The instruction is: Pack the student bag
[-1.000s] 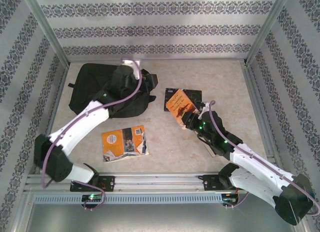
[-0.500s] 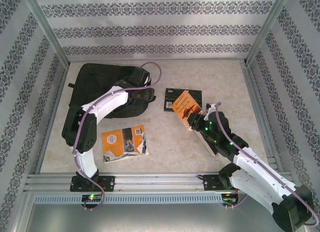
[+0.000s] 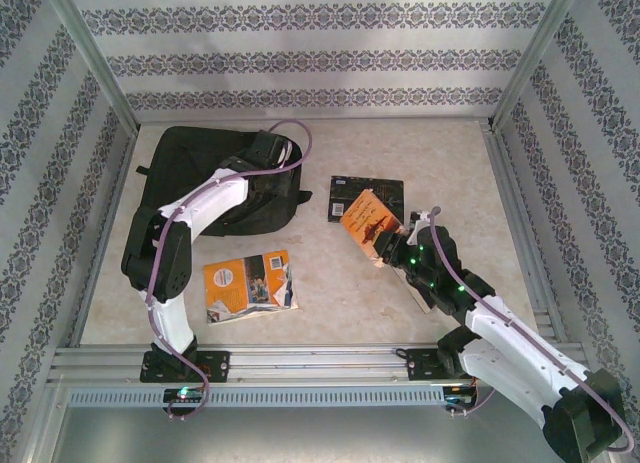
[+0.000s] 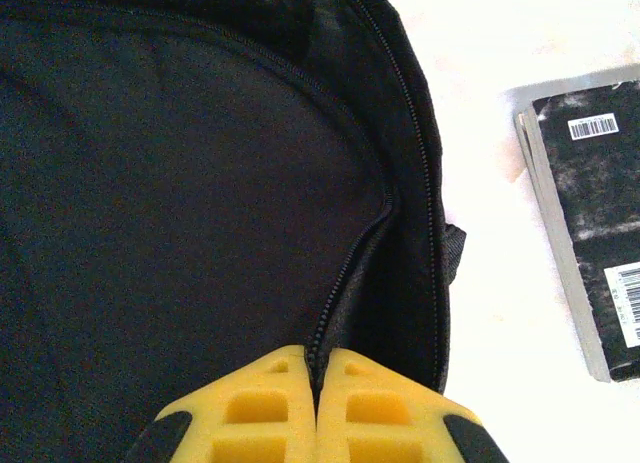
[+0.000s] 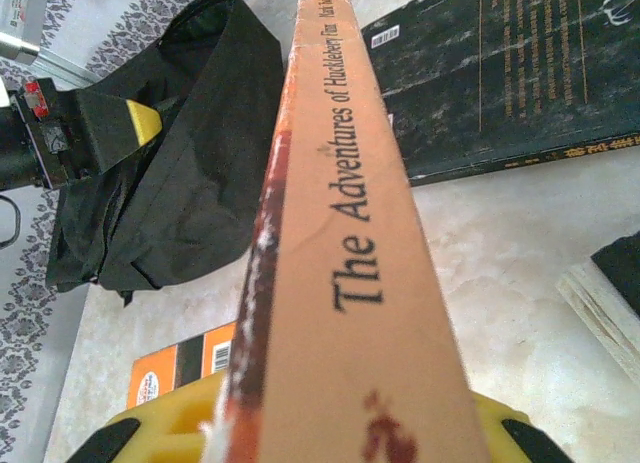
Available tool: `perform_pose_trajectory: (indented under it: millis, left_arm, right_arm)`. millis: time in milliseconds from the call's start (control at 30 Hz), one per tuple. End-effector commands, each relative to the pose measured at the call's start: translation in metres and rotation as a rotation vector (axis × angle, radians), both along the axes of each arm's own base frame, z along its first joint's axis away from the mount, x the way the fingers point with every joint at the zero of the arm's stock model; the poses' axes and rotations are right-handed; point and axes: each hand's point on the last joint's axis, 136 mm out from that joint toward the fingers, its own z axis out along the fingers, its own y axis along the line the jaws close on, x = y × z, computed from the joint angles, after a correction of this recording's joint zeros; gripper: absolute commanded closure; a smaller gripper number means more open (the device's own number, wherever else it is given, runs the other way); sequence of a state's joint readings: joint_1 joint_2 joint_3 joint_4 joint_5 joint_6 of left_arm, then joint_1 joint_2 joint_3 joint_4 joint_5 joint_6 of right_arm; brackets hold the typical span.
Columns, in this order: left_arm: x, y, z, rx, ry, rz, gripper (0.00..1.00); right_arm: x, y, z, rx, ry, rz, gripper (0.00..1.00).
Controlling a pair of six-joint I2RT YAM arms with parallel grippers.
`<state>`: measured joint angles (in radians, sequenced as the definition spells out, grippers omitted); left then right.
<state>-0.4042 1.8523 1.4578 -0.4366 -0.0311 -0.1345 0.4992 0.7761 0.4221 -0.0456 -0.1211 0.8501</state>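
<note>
The student bag is a black backpack lying at the far left of the table, also in the right wrist view. My left gripper is at its right edge, yellow fingers shut on the zip edge of the bag's opening. My right gripper is shut on an orange paperback, held edge-up above the table right of the bag. The book's spine points toward the bag, with my left gripper at the bag's near rim.
A black book lies flat under the held paperback, close to the bag's right side. Another orange book lies at front left. A further book lies under my right arm. Metal frame rails edge the table.
My left arm drew back and its gripper dropped to the bag's right edge, then shut on the zip edge. My right gripper barely moved the orange paperback.
</note>
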Motion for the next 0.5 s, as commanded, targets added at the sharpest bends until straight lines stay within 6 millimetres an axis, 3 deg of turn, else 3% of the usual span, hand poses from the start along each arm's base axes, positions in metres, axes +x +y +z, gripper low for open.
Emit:
perform_pose_trajectory:
  millis: [0,200,300,467]
  left_arm:
    - [-0.001,0.008,0.014,0.006,-0.038,0.005,1.00]
    - [-0.020,0.003,0.072,-0.102,-0.148,-0.024,1.00]
    - [-0.042,0.002,0.098,-0.155,-0.184,-0.053,1.00]
    - [-0.079,0.007,0.125,-0.262,-0.242,-0.069,1.00]
  right_arm:
    - [0.010,0.008,0.028,0.059,-0.079,0.017,1.00]
    - [0.019,0.024,0.054,0.068,-0.095,0.083,1.00]
    - [0.026,0.037,0.069,0.084,-0.089,0.131,1.00]
    - [0.043,0.062,0.091,0.147,-0.074,0.193,1.00]
